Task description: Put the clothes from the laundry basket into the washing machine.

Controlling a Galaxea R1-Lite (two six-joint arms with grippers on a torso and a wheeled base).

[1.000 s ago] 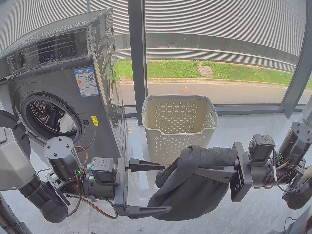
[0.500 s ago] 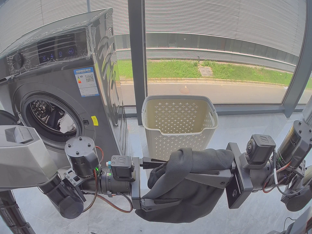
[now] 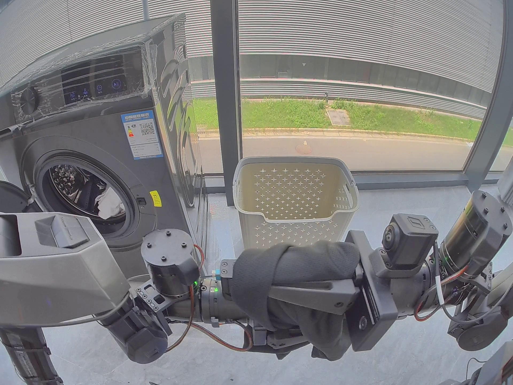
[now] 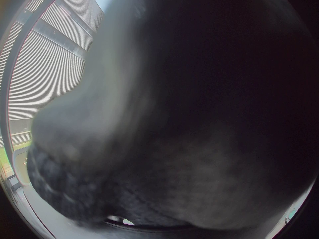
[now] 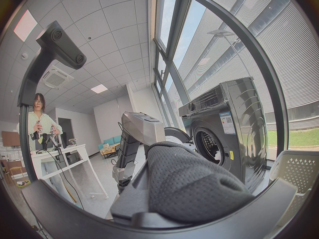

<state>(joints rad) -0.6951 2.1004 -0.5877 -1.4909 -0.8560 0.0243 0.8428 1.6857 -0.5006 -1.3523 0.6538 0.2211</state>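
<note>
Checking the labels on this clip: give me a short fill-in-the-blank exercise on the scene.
The washing machine has its door ____.
Inside it lies a ____ cloth.
The right gripper is shut on a dark ____ garment.
Missing words: open; white; grey.

Pale tiled floor [image 3: 411, 207] along the window.
On it we see the washer [image 3: 160, 188] standing at the left and the basket [image 3: 294, 204] upright near it, a strip of bare floor between them, both back at the window edge.
</note>
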